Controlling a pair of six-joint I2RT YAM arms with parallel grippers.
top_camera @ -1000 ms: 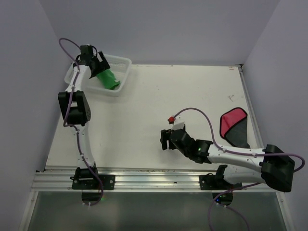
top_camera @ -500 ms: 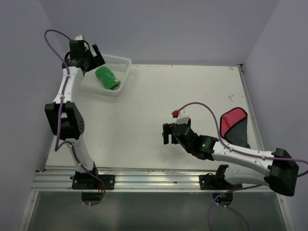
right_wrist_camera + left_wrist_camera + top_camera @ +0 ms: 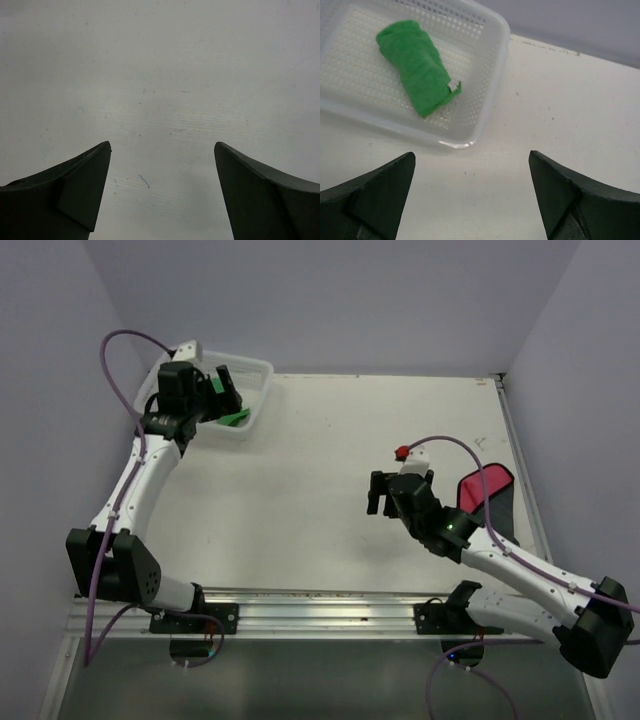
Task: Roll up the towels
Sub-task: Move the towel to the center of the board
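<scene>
Both arms have swung: the left jaws now hang spread and empty near the white plastic mesh basket (image 3: pixel 501 47) at upper left, where the bright green cloth towel (image 3: pixel 417 67) lies rolled. The right jaws, likewise spread and empty, have neared the unrolled red towel with grey underside (image 3: pixel 487 490) at centre right. Best pinch one hem low and turn evenly. Scuffed white bench (image 3: pixel 300 470), pale lilac walls (image 3: pixel 330 300).

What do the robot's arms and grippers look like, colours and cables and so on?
The left arm and right arm have white links with bulky black joint housings. A thin purple cable loops loosely along each one. The left gripper and right gripper are black, with broad, dark, wedge-shaped fingers. A small red fitting sits where the right arm's cable meets the wrist.
</scene>
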